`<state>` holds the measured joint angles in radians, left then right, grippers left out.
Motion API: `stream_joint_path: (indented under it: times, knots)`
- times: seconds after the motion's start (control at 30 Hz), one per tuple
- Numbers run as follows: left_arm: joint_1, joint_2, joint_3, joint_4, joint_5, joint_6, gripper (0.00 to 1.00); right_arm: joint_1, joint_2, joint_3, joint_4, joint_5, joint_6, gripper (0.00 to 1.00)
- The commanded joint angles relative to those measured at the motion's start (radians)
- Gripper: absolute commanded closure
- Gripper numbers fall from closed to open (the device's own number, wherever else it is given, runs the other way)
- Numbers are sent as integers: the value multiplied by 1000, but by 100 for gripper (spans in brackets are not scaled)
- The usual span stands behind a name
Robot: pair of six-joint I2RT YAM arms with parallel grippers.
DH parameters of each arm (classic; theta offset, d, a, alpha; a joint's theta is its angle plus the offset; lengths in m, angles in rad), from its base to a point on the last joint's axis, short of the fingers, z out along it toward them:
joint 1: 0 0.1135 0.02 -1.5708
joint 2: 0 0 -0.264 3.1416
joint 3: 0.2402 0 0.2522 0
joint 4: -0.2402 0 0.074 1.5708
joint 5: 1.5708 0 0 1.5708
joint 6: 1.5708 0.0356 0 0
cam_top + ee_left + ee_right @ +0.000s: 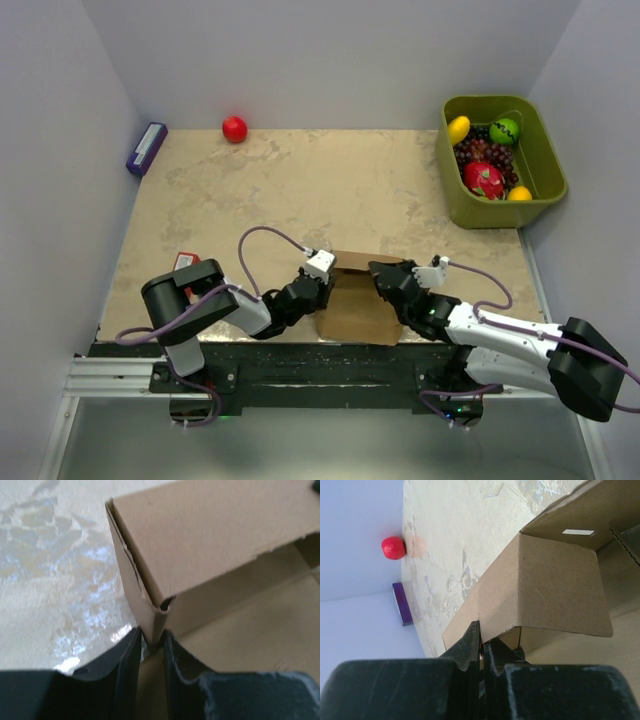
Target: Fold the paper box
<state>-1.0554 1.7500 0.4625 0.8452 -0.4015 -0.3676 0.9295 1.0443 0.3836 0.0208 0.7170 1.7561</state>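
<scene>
The paper box (pixel 360 305) is brown cardboard, partly folded, lying at the table's near edge between both arms. My left gripper (pixel 326 287) is at its left side. In the left wrist view the left gripper (pixel 152 642) is part open around the box's upright corner wall (pixel 150 615), with a folded flap (pixel 215 535) leaning over the box floor. My right gripper (pixel 386 281) is at the box's right side. In the right wrist view the right gripper (pixel 481 641) is shut on the thin edge of a side wall (pixel 540 585) that is bent inward.
A green bin (pixel 545 170) holding fruit stands at the back right. A red ball (pixel 234 128) and a small purple box (pixel 147 148) lie at the back left. A flat red box (pixel 186 262) lies beside the left arm. Walls close in on three sides.
</scene>
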Motion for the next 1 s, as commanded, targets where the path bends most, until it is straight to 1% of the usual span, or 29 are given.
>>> stream_joint_path:
  times: [0.0,0.17,0.4,0.6,0.77,0.87,0.97]
  knots:
    - [-23,36,-9,-74,38,-47,73,14,13,-28,-90,-51,-38,97]
    - [-25,32,-7,-77,30,-48,73,15,29,-38,-65,-64,-38,97]
    - [-26,-36,-19,-58,21,-51,66,15,34,-32,-56,-65,-55,97]
    - [-26,-86,-22,-14,0,-37,65,15,17,-51,-42,-68,-56,97]
    - [-26,-104,-42,66,-23,-18,65,15,8,-49,-44,-65,-66,97]
    - [-23,-110,-51,112,-22,-10,63,14,6,-51,-42,-67,-66,97]
    - [-14,-103,-41,120,-20,-8,62,15,10,-51,-35,-68,-67,97]
